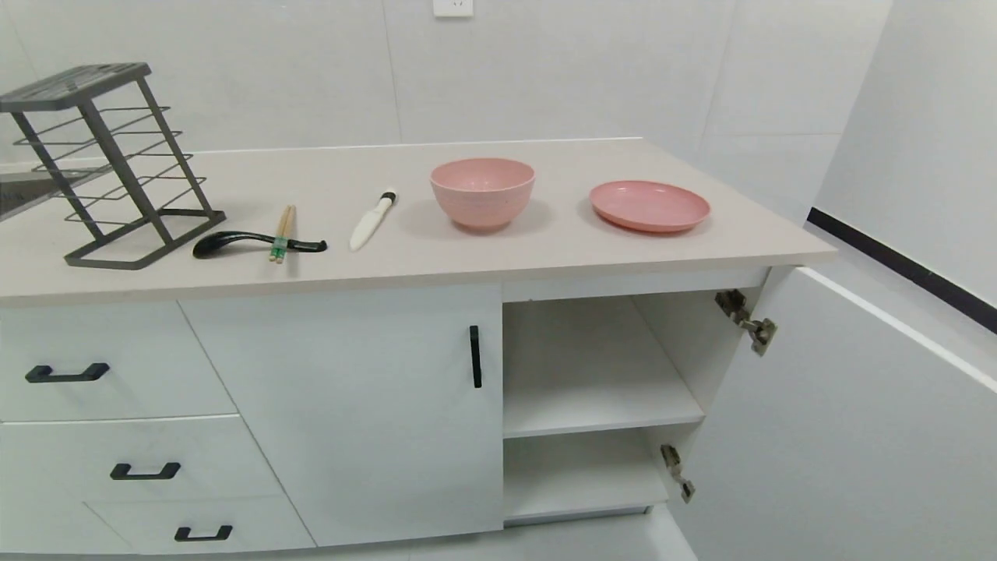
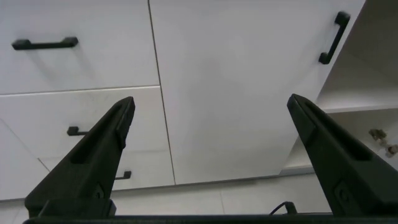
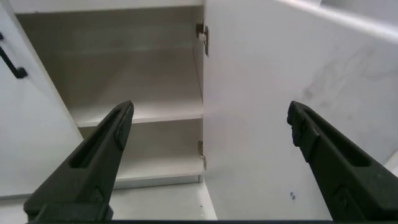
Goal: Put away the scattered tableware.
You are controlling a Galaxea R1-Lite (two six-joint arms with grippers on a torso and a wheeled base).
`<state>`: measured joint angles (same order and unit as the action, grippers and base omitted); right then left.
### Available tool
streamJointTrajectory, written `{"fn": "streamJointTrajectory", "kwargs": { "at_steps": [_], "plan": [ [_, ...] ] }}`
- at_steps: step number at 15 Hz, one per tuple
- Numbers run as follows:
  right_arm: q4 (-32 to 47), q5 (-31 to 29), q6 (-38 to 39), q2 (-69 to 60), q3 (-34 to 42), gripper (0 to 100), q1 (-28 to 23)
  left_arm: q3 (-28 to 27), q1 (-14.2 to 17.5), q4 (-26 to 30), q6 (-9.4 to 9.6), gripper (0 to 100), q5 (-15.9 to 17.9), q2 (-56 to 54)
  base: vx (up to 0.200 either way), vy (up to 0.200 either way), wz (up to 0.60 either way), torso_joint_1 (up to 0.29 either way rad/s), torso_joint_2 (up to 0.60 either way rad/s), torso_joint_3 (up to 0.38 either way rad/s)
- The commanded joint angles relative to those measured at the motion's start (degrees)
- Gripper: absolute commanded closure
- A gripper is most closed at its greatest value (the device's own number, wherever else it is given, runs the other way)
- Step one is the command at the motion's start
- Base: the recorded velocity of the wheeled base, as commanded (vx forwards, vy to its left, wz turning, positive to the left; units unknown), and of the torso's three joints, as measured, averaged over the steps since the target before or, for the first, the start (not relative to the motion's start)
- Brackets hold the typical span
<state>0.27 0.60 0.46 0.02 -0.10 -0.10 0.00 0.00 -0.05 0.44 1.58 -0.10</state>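
1. The open cabinet shelf (image 1: pixel 592 389) sits at 5 o'clock from the pink bowl (image 1: pixel 482 191) and is probably its home.
2. The plate (image 1: pixel 649 205) lies at the bowl's 3 o'clock; pinch rims squarely.
3. The left gripper (image 2: pixel 211 102) and right gripper (image 3: pixel 210 107) hang spread wide, holding nothing, facing the cabinet fronts (image 2: pixel 236 93); raise them first.

Wall socket (image 1: pixel 452 6); 3 drawers (image 1: pixel 156 444) btm left

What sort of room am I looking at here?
Most likely a kitchen: a countertop holds a pink bowl, a pink plate and chopsticks, a metal rack stands at its left end, and white cabinets with drawers sit below.
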Motion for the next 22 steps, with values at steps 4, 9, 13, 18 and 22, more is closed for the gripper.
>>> {"fn": "streamJointTrajectory", "kwargs": {
  "at_steps": [4, 9, 13, 18, 22],
  "plan": [
    [0.0, 0.0, 0.0, 0.0, 0.0, 0, 0.0, 0.0, 0.0, 0.0, 0.00, 0, 0.0, 0.1, 0.000, 0.000, 0.00, 0.123, -0.50, -0.245],
    [0.0, 0.0, 0.0, 0.0, 0.0, 0, 0.0, 0.0, 0.0, 0.0, 0.00, 0, 0.0, 0.1, 0.000, 0.000, 0.00, 0.331, -0.48, -0.250],
    [0.0, 0.0, 0.0, 0.0, 0.0, 0, 0.0, 0.0, 0.0, 0.0, 0.00, 0, 0.0, 0.1, 0.000, 0.000, 0.00, 0.261, -0.50, -0.257],
    [0.0, 0.0, 0.0, 0.0, 0.0, 0, 0.0, 0.0, 0.0, 0.0, -0.09, 0, 0.0, 0.1, 0.080, 0.000, 0.00, 0.218, -0.43, -0.214],
    [0.0, 0.0, 0.0, 0.0, 0.0, 0, 0.0, 0.0, 0.0, 0.0, -0.18, 0, 0.0, 0.1, 0.150, 0.000, 0.00, 0.025, -0.05, -0.025]
  ]
}}
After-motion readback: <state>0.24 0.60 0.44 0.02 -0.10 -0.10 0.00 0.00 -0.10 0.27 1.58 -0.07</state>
